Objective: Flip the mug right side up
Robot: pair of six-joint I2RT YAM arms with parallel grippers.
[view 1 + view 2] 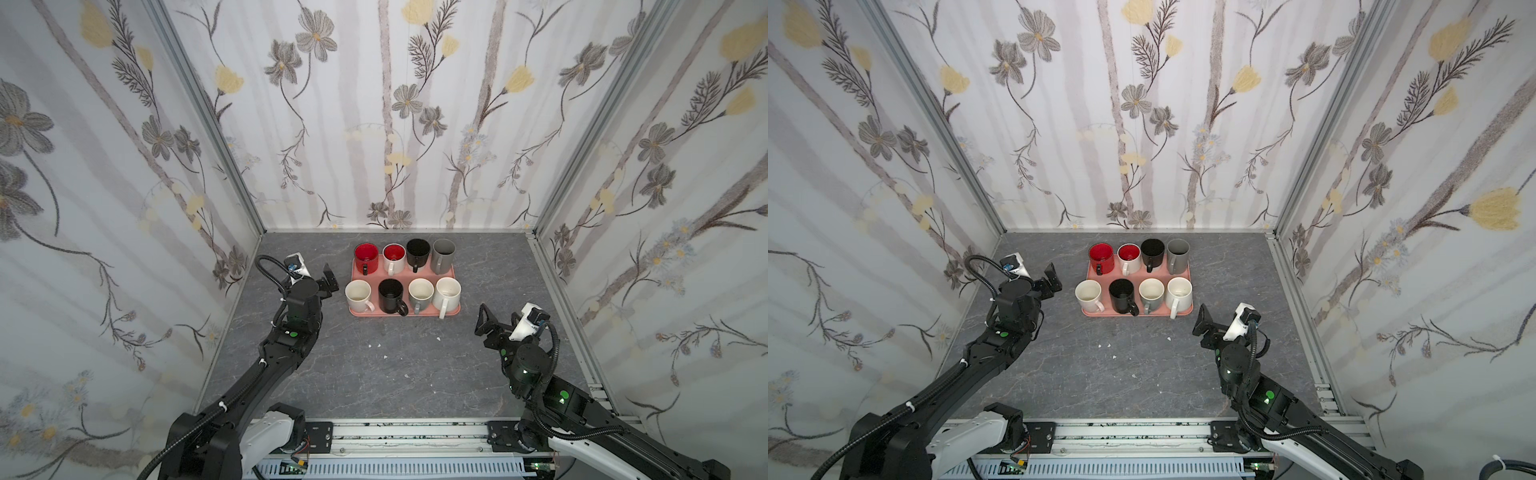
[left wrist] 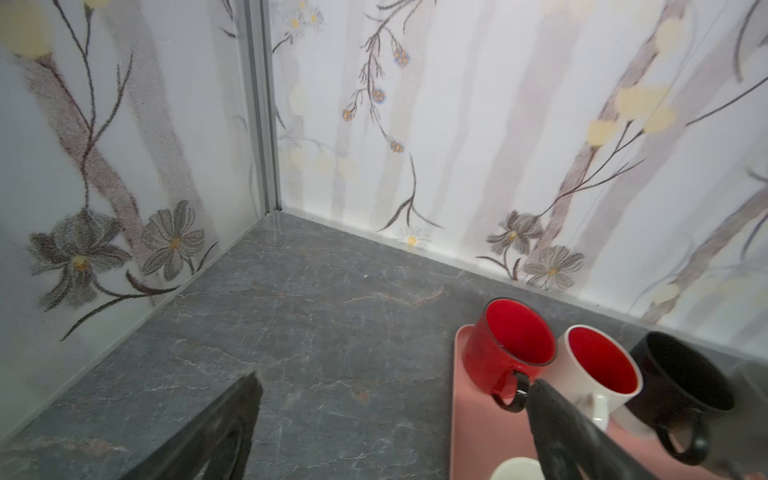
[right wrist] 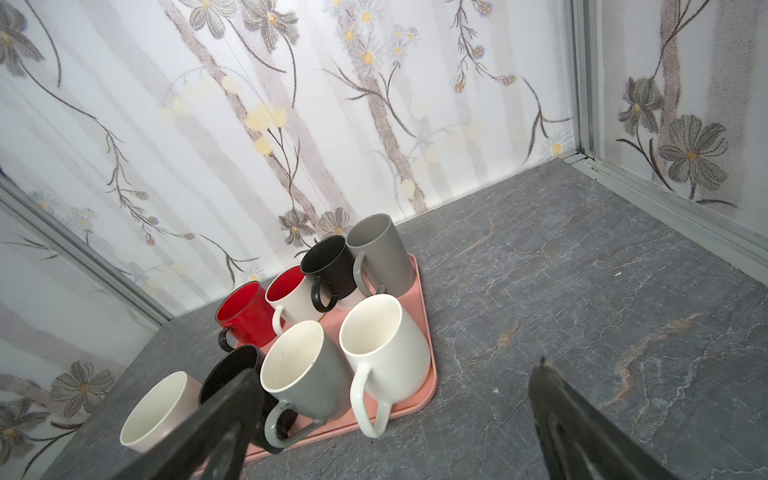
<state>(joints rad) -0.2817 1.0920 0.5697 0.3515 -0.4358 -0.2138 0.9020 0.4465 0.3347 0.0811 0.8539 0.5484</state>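
I'm hovering my left gripper (image 1: 328,279) beside the tray's (image 3: 419,291) left edge, right gripper (image 1: 482,323) off its near-right corner, both fingers gaping empty, mugs (image 1: 391,293) all standing upright

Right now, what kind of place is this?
Probably a robot test booth: the left pincer and right pincer stand open beside a pink tray of mugs, inside flowered panels on metal posts.

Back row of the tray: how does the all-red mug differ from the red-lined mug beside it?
The red mug is red outside, the white mug white. The red mug's handle is dark, the white mug's white. The red mug's mouth looks wider than the white mug's. Both stand upright, red inside, handles toward the front, on the pink tray.
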